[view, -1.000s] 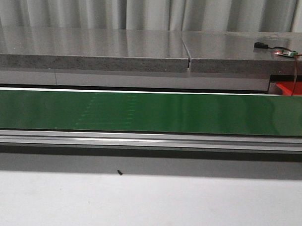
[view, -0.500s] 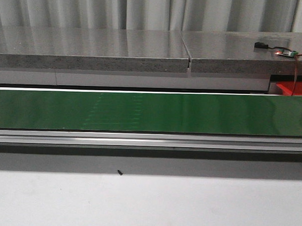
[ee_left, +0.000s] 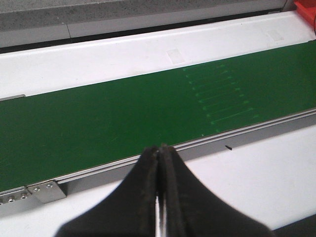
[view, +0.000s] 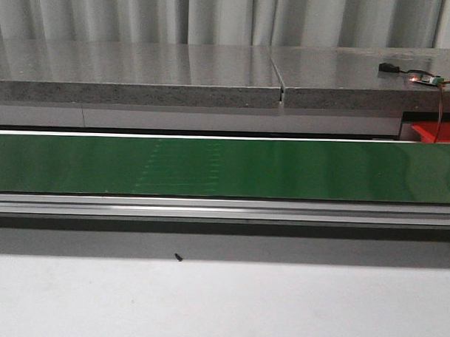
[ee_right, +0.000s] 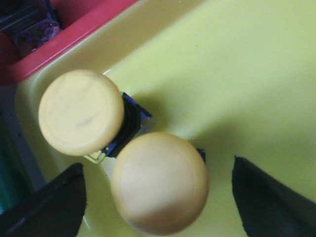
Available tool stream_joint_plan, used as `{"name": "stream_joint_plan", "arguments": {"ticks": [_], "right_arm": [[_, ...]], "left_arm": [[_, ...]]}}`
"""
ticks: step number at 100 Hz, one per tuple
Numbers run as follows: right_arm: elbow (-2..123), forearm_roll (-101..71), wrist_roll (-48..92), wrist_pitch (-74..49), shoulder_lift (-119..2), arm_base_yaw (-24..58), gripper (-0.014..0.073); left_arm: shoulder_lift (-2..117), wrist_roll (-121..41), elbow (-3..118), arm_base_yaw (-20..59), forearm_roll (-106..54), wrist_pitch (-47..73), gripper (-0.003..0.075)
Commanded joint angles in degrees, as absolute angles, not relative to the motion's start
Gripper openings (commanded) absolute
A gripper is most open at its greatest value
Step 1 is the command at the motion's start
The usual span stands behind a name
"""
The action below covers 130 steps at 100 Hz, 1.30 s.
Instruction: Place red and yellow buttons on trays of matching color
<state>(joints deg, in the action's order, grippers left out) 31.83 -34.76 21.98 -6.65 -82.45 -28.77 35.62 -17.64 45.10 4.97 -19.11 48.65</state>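
I see the green belt [view: 225, 167] bare. My right gripper [ee_right: 158, 197] hangs spread over the yellow tray [ee_right: 247, 74], likely just releasing: two yellow buttons [ee_right: 159, 181] sit there touching, caps toward the camera, stems down. Left gripper [ee_left: 159, 163] waits pressed together over the belt.

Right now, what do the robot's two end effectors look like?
Both are matte black. The left end effector has two broad fingers tapering to narrow tips, with a thin pale seam between them. Only dark, blurred finger edges of the right end effector show. No cables or markings are visible.
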Motion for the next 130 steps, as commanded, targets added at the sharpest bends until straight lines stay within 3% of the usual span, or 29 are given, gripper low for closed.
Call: {"name": "stream_joint_plan", "arguments": {"ticks": [1, 40, 52, 61, 78, 87, 108, 130], "right_arm": [[33.0, -34.8, 22.7, -5.4, -79.6, -28.8, 0.0643], [33.1, -32.2, 23.1, -8.2, -66.0, -28.6, 0.0642], [33.1, -31.3, 23.6, -8.4, -60.3, -26.3, 0.0581], [33.1, -30.5, 23.7, -9.0, -56.5, -24.2, 0.0462], [33.1, -29.6, 23.7, -10.0, -52.7, -18.9, 0.0083], [33.1, -29.4, 23.7, -10.3, -51.6, -15.8, -0.007], [33.1, -29.3, 23.7, -10.9, -49.6, -8.6, -0.0066], [33.1, -29.3, 23.7, -12.1, -48.0, -6.8, -0.0066]], "left_arm": [[35.7, -17.6, 46.5, 5.3, -20.7, 45.4, -0.0019], [35.7, -17.6, 46.5, 5.3, -20.7, 45.4, -0.0019], [35.7, -17.6, 46.5, 5.3, -20.7, 45.4, -0.0019], [35.7, -17.6, 46.5, 5.3, -20.7, 45.4, -0.0019], [35.7, -17.6, 46.5, 5.3, -20.7, 45.4, -0.0019], [35.7, -17.6, 46.5, 5.3, -20.7, 45.4, -0.0019], [35.7, -17.6, 46.5, 5.3, -20.7, 45.4, -0.0019], [35.7, -17.6, 46.5, 5.3, -20.7, 45.4, -0.0019]]}}
